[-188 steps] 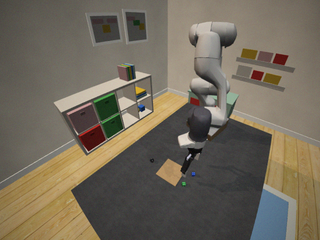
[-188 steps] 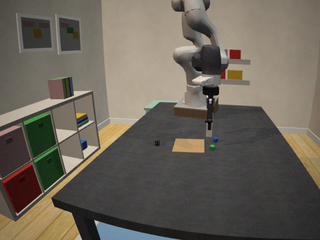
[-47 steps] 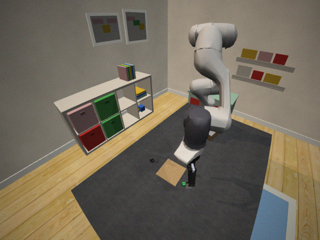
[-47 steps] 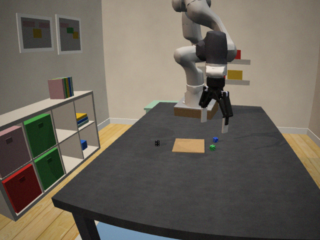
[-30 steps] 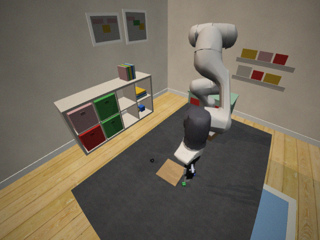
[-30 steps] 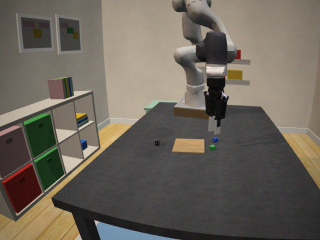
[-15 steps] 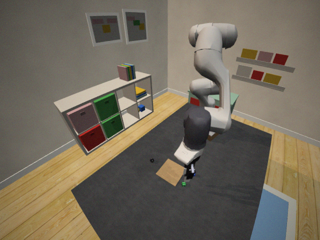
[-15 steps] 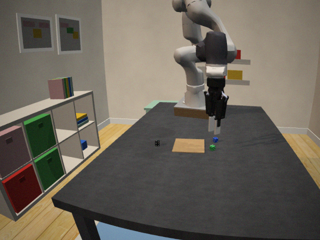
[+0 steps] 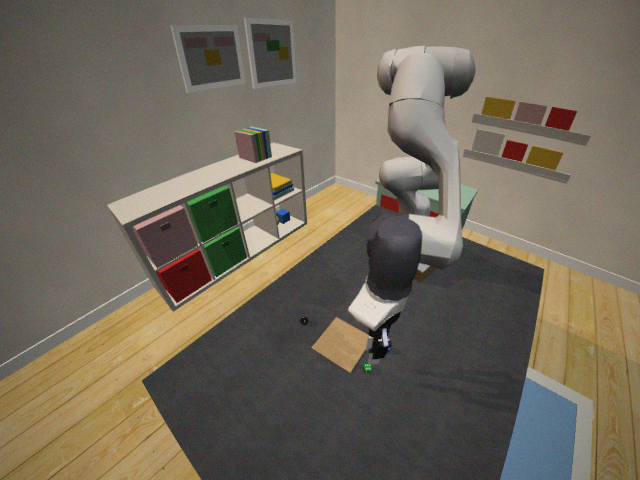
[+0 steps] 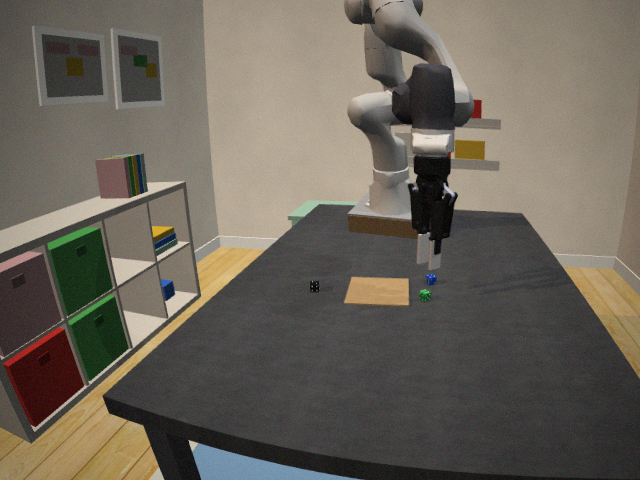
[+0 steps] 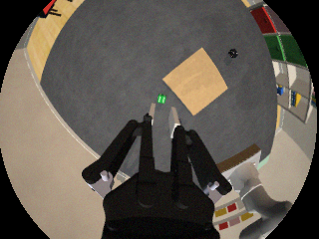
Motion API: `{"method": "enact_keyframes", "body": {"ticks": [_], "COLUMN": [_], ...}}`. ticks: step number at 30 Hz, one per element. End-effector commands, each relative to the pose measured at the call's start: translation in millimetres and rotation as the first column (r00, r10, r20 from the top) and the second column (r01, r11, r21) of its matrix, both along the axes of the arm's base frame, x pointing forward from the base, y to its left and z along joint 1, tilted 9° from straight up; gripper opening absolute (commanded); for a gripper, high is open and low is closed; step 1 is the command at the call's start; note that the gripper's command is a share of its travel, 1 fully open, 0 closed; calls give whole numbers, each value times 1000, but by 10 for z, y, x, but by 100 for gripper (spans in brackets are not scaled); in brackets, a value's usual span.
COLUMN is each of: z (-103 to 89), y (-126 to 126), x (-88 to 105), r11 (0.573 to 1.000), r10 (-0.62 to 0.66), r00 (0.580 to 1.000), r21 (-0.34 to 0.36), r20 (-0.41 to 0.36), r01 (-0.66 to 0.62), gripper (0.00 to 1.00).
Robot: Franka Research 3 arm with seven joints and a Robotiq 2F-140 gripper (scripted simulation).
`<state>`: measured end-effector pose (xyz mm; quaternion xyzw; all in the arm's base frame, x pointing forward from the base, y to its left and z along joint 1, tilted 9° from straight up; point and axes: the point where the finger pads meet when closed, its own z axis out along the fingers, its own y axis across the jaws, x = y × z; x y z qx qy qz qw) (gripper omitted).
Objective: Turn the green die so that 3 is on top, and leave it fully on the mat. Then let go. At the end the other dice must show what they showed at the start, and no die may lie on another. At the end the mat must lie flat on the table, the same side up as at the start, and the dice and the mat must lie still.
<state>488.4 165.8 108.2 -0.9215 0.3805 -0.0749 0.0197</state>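
The small green die [image 9: 367, 367] [image 10: 424, 295] [image 11: 161, 99] lies on the dark table just off the near right corner of the tan mat [image 9: 338, 341] [image 10: 377, 291] [image 11: 195, 80], not on it. A blue die [image 10: 430, 279] lies just behind it, also off the mat. A black die [image 9: 303, 320] [image 10: 314, 286] [image 11: 233, 54] lies left of the mat. My gripper [image 9: 374, 358] [image 10: 429, 263] [image 11: 161, 111] points down and hangs a little above the blue die. Its fingers are drawn close with a narrow gap, and nothing is between them. I cannot read the green die's top face.
The dark table [image 10: 361, 372] carries the robot base [image 10: 382, 219] at its far end. A cube shelf with coloured bins [image 10: 77, 289] stands to the left of the table. Wall shelves hang behind the arm.
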Motion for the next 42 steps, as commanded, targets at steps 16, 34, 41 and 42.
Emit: {"method": "enact_keyframes", "body": {"ticks": [16,34,41,42], "z": [-186,-425,-478,-478], "y": [-8,-8,-8,-8], "x": [47,92,102,102], "r11": [1000,1000,1000,1000], "r10": [2,2,2,2], "r00": [1000,1000,1000,1000], "r21": [2,2,2,2], "r20": [2,2,2,2], "r01": [-2,-2,-2,-2], "gripper": [21,21,21,21]}}
